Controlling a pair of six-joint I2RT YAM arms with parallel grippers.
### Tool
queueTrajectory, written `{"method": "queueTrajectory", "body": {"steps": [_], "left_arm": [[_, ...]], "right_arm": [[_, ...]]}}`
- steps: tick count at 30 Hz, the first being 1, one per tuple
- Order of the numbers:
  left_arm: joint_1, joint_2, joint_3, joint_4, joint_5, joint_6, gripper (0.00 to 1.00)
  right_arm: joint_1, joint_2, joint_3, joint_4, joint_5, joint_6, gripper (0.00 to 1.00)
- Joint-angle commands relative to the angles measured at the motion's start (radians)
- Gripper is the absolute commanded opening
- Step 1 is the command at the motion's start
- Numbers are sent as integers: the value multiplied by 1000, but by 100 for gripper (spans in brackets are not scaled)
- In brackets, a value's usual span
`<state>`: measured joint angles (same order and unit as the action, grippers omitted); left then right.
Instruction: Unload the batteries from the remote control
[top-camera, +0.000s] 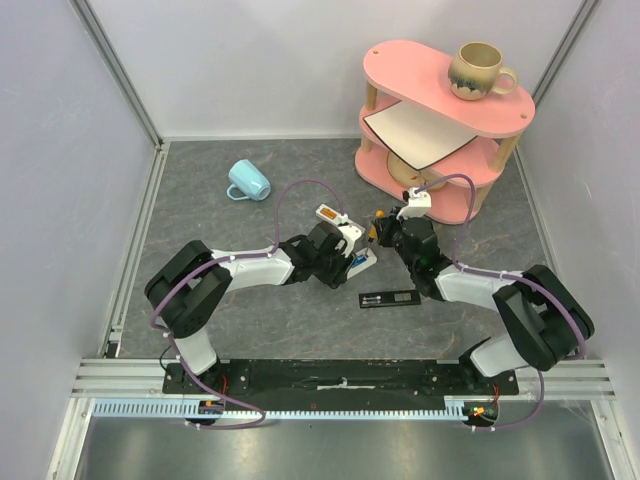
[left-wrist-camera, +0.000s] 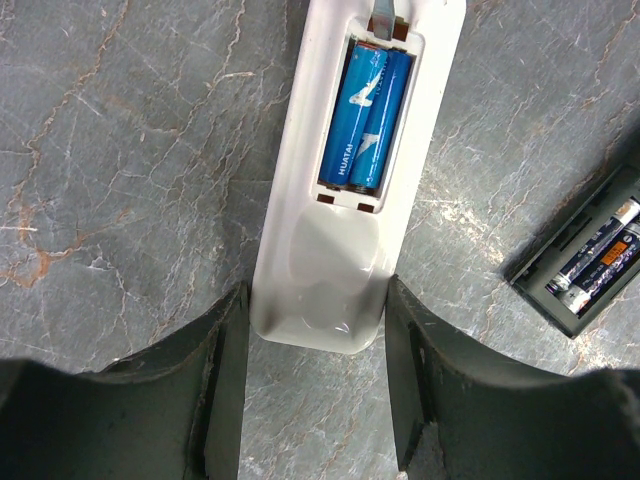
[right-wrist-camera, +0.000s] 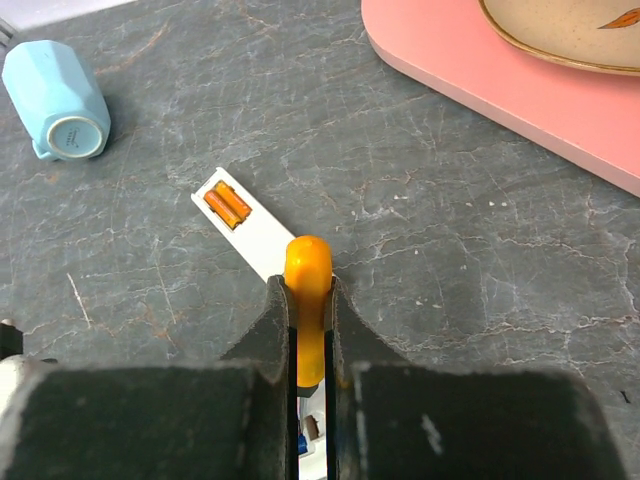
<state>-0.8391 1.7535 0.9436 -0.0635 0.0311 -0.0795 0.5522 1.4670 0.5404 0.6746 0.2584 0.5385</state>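
Two batteries (left-wrist-camera: 365, 115) lie lengthwise ahead of left gripper (left-wrist-camera: 318, 298) clamping remote (left-wrist-camera: 325, 250); right gripper (right-wrist-camera: 307, 295) clamps screwdriver (right-wrist-camera: 307, 262) at their far end.

Blue batteries (left-wrist-camera: 365, 115), white remote (left-wrist-camera: 325, 270), orange screwdriver handle (right-wrist-camera: 307, 290); grey marbled table (left-wrist-camera: 120, 150)

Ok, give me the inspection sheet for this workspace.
Surface: grey marbled tabletop.
Job's things: two blue batteries in the open white remote; orange batteries in a second white remote; black remote, also loaded.
Clutter: light blue mug on its side; pink shelf, beige mug on top.
Grippers: left gripper clamps the white remote; right gripper shut on the orange-handled screwdriver.
Cables: purple cables loop over both arms.
Surroundings: white walls.
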Motion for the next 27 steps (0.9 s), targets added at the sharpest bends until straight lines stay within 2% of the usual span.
{"method": "queueTrajectory", "body": {"steps": [1, 10, 27], "left_arm": [[2, 38, 9, -13, 24, 7, 2], [2, 41, 11, -16, 24, 9, 2], [0, 50, 18, -19, 30, 11, 2]], "right_arm": [[-5, -48, 10, 45, -22, 2, 0], [-6, 24, 15, 63, -59, 18, 0], [-5, -42, 13, 42, 10, -9, 0]]}}
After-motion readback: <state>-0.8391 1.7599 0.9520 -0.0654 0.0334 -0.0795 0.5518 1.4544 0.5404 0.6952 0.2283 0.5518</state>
